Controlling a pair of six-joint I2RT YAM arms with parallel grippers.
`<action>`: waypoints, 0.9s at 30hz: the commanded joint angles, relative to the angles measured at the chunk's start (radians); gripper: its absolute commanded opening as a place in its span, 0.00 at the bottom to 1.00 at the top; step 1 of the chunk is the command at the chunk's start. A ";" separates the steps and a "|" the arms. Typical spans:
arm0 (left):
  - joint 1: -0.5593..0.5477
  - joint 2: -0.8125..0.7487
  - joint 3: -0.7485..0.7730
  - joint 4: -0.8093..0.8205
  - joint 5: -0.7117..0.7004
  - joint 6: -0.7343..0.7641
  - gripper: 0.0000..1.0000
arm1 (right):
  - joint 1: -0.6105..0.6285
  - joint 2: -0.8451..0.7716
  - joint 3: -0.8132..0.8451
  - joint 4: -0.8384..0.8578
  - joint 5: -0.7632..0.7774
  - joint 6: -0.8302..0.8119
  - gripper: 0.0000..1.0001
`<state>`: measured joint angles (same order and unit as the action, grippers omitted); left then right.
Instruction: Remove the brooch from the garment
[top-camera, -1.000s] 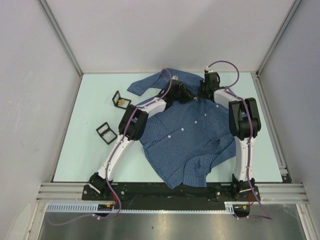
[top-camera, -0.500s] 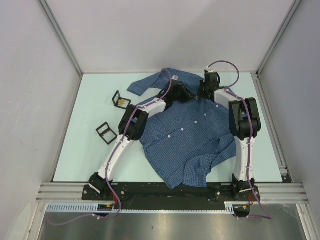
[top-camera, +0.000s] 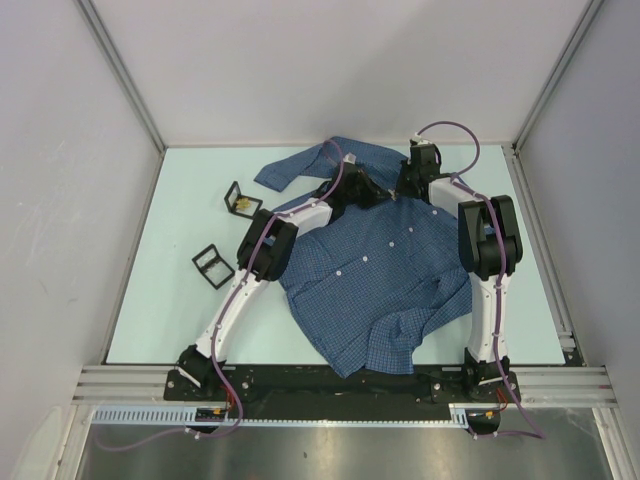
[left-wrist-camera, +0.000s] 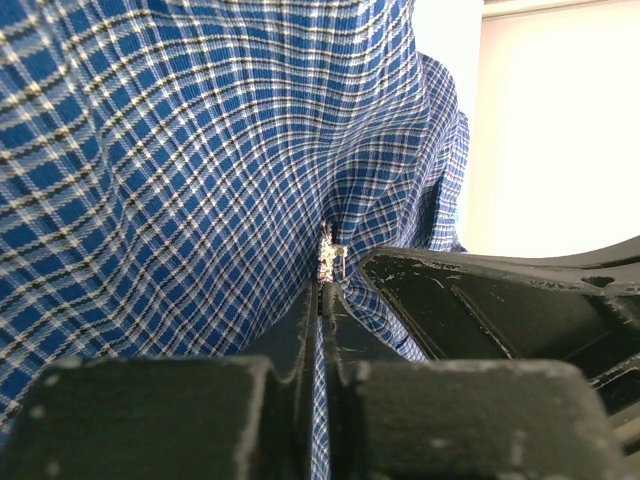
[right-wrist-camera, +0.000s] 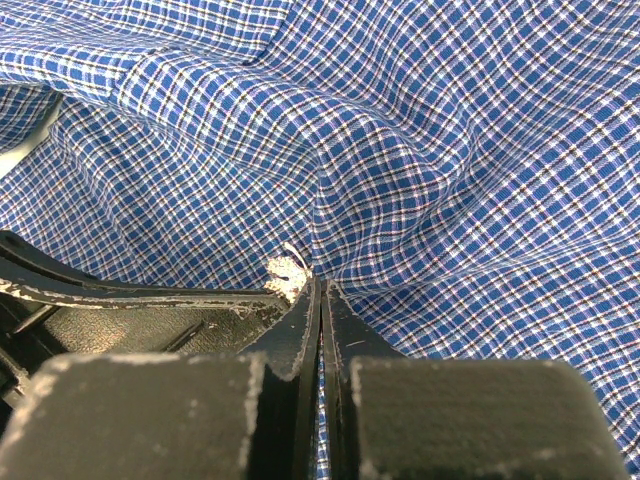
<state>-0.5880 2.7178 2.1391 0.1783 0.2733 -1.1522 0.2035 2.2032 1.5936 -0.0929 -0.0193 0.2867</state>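
Note:
The garment (top-camera: 385, 270), a blue fine-checked shirt, lies spread on the table. The brooch (left-wrist-camera: 328, 258) is a small pale glittery piece pinned near the collar; it also shows in the right wrist view (right-wrist-camera: 287, 274). My left gripper (left-wrist-camera: 322, 288) is shut with the brooch at its tips. My right gripper (right-wrist-camera: 320, 288) is shut on a pinch of the shirt right beside the brooch. In the top view both grippers, left (top-camera: 372, 190) and right (top-camera: 400, 190), meet tip to tip at the shirt's far end.
Two small black open frames stand on the pale green table left of the shirt, one at the back (top-camera: 240, 202) and one nearer (top-camera: 210, 265). A sleeve (top-camera: 290, 165) trails to the far left. Grey walls close in the table.

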 joint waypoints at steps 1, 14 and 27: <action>-0.006 -0.032 -0.002 0.046 0.012 0.012 0.01 | 0.004 0.010 0.017 0.010 0.018 -0.017 0.00; -0.016 -0.053 0.011 0.026 -0.011 0.065 0.00 | 0.023 0.026 0.042 -0.021 0.058 -0.044 0.00; -0.022 -0.038 0.068 -0.002 0.007 0.094 0.00 | 0.056 0.050 0.071 -0.041 0.039 -0.075 0.00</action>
<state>-0.5926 2.7178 2.1471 0.1722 0.2649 -1.1061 0.2295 2.2276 1.6154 -0.1162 0.0238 0.2382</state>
